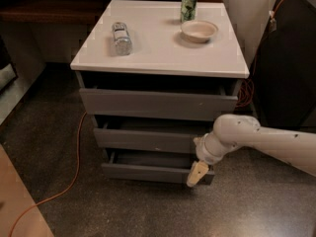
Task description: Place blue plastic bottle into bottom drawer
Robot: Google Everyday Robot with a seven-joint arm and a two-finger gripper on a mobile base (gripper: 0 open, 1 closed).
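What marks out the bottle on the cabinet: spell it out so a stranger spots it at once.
Find the white-topped cabinet with three grey drawers; the robot's claw is at the bottom drawer's right front corner. On the top's left side is a small clear bottle. Unlike the green can and pale bowl at the right rear, it is see-through and alone.
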